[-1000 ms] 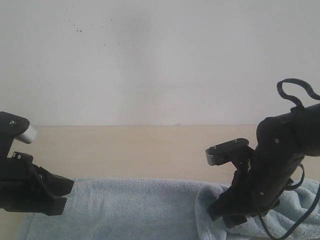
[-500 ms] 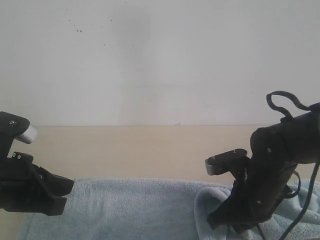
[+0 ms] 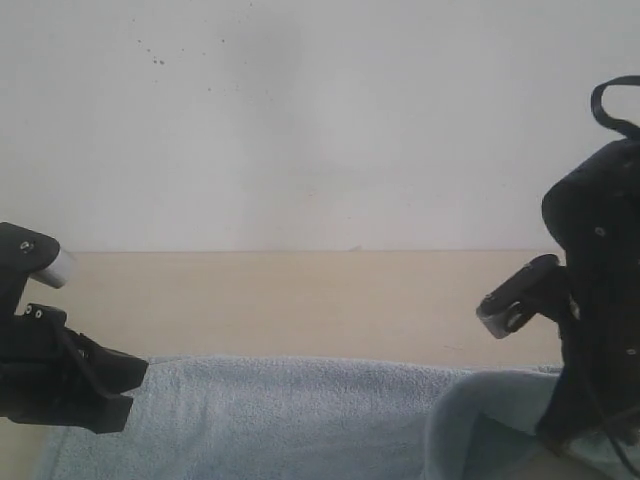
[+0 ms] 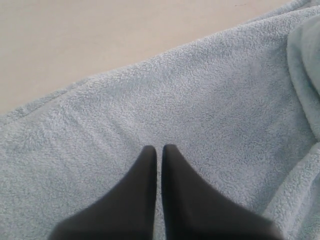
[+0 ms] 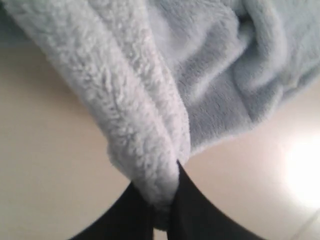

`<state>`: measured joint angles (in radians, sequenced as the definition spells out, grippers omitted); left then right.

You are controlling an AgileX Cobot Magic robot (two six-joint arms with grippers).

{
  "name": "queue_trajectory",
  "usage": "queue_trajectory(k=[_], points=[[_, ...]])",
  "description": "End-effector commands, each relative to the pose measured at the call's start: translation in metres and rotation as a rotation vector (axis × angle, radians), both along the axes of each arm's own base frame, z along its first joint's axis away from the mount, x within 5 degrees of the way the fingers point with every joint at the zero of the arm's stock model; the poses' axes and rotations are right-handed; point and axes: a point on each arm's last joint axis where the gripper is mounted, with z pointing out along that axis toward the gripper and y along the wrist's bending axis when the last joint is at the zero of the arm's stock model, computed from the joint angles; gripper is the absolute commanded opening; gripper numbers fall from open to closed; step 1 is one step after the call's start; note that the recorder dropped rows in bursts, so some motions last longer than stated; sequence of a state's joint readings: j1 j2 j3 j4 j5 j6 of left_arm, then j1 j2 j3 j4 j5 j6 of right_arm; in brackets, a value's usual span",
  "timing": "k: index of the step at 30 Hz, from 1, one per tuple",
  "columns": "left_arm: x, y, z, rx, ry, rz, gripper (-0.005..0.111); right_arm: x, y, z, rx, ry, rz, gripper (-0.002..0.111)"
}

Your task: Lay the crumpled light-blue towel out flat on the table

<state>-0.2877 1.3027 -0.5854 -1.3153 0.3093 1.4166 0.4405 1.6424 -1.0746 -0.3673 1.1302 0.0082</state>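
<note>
Right gripper has clamped onto a towel fold and lifted it rightward off the table, starting the spread; left gripper closed, empty, over flat cloth.

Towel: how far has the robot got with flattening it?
Done: the towel lies fairly flat on the table near the left gripper, which is shut and holds nothing. In hand: the right gripper is shut on a raised fold. Left: spreading that bunched side.
</note>
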Motion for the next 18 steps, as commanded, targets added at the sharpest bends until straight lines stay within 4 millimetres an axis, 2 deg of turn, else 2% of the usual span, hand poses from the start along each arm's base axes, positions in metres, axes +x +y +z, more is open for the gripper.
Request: queue_trajectory(k=[1,5,10,11,14,18], points=[[-0.002,-0.001,0.001,-0.002,-0.006,-0.012,0.004,-0.004,-0.015,0.019,-0.139,-0.03,0.026,0.0],[-0.002,0.0,0.001,0.013,-0.017,-0.025,0.004,-0.003,-0.019,0.024,-0.179,-0.069,0.03,0.0],[-0.002,0.0,0.001,0.031,-0.031,-0.044,0.004,-0.004,-0.017,0.021,-0.162,-0.024,0.071,0.002],[-0.002,0.0,0.001,0.031,-0.031,-0.044,0.004,-0.006,-0.016,0.018,-0.148,-0.006,0.075,0.005],[-0.002,0.0,0.001,0.035,-0.034,-0.047,0.004,-0.019,-0.017,0.003,-0.132,0.108,0.146,0.024],[-0.002,0.0,0.0,0.087,-0.063,-0.086,0.004,-0.038,-0.039,-0.024,-0.317,0.201,0.231,0.045]])
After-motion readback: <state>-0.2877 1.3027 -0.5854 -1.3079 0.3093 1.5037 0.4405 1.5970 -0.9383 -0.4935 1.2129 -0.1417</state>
